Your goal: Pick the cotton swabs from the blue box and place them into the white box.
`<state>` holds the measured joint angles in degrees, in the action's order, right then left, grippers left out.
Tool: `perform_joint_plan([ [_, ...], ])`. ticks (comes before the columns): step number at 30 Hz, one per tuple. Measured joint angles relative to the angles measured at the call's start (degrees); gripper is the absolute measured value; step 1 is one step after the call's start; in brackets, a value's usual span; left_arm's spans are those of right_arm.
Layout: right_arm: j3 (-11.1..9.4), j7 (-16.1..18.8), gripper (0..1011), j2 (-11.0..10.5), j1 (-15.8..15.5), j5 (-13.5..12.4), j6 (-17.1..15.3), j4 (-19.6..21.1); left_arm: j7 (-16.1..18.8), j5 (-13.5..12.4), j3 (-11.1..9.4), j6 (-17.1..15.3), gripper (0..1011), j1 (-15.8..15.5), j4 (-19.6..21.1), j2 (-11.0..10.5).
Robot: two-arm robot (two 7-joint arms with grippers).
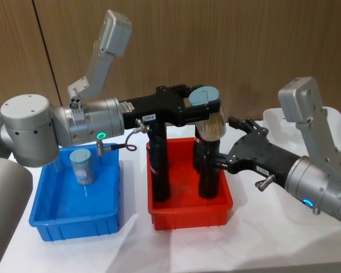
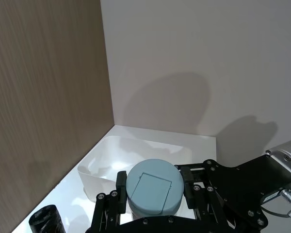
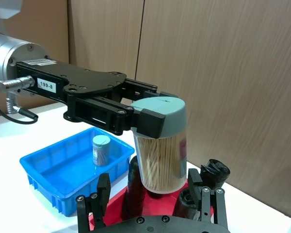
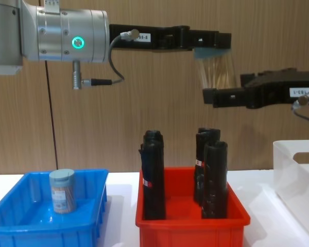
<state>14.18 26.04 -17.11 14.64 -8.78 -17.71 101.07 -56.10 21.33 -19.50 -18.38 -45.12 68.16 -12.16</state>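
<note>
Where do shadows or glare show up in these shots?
Left wrist view: soft shadows fall on the white wall behind the white box. Right wrist view: a glare streak down the cotton swabs jar in the left gripper. Head view: sheen on the blue box floor.

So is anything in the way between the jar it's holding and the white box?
Yes: the right gripper, open, hangs just under the jar in the left gripper, on the side of the white box. The black rolls stand lower, in the red bin.
</note>
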Motion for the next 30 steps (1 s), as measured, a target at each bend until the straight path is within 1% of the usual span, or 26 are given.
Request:
perform_joint_plan([
  [15, 0.74, 0.82, 1002, 0.91, 1.67, 0.14, -0.23, -1.34, 0.02, 0.00, 0.00, 0.00, 671, 0.00, 0.00, 0.00],
  [30, 1.55, 0.09, 1002, 2.45, 4.13, 1.63, -0.46, -4.75, 0.00, 0.00, 0.00, 0.00, 671, 0.01, 0.00, 0.00],
])
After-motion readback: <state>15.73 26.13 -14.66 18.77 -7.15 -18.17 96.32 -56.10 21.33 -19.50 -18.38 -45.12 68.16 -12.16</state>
